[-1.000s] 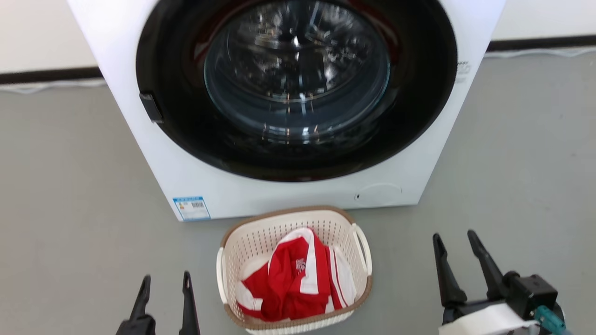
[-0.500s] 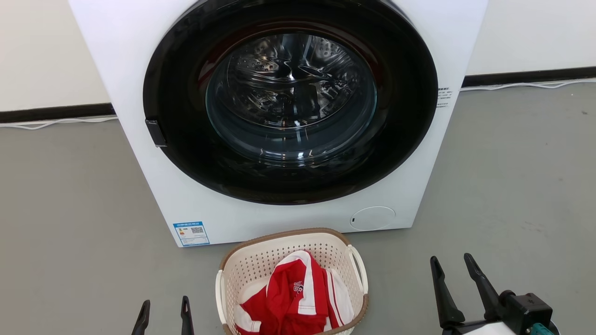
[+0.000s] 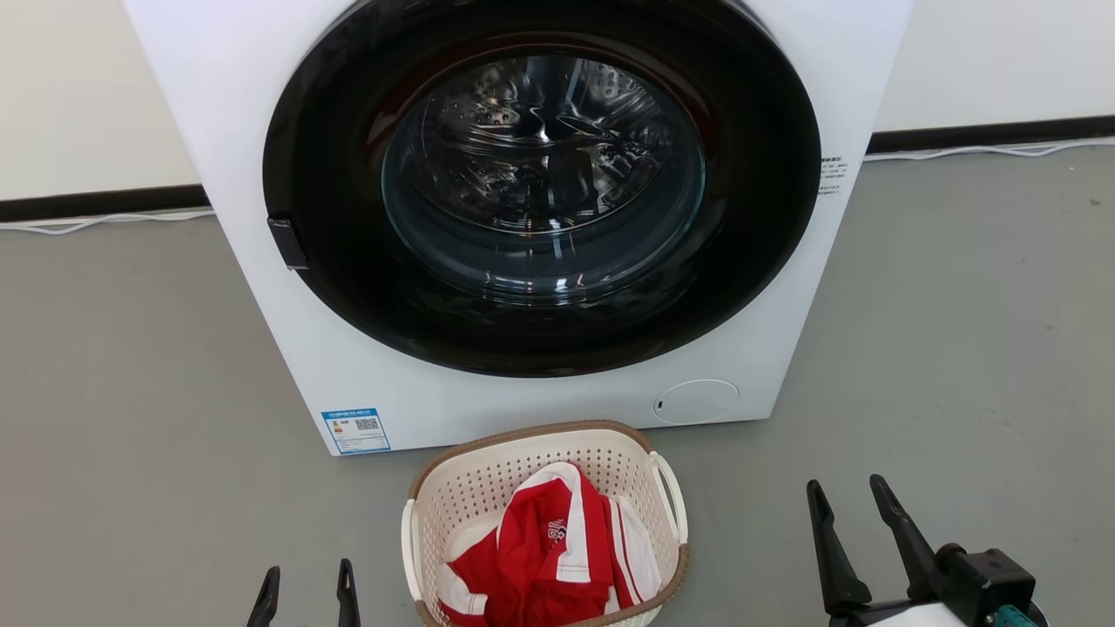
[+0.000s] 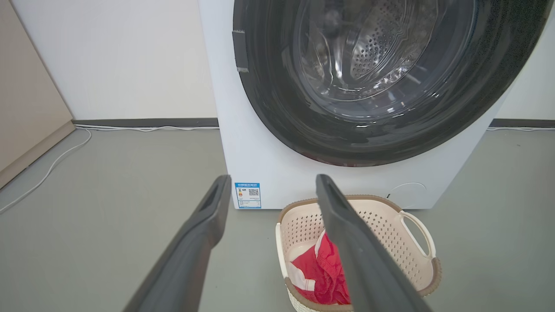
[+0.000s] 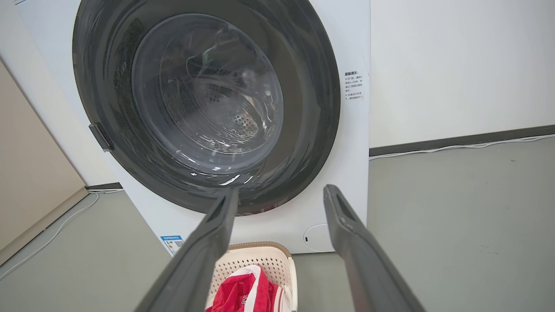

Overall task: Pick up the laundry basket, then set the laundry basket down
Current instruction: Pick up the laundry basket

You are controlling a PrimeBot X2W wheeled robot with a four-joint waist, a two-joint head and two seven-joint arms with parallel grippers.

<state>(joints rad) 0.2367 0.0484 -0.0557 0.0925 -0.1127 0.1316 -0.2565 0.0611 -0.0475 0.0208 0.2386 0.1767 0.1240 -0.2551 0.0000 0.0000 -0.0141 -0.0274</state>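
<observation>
The left gripper and the right gripper stand spread and empty either side of the laundry basket. It sits on the grey floor just before the washing machine and a pale wall. The pickup looks not yet begun. Next, each gripper probably must reach a loop handle.

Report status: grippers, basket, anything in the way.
Left gripper open, empty; right gripper open, empty. Laundry basket on floor between them, before washing machine, red-and-white garment inside. Nothing blocking its handles.
</observation>
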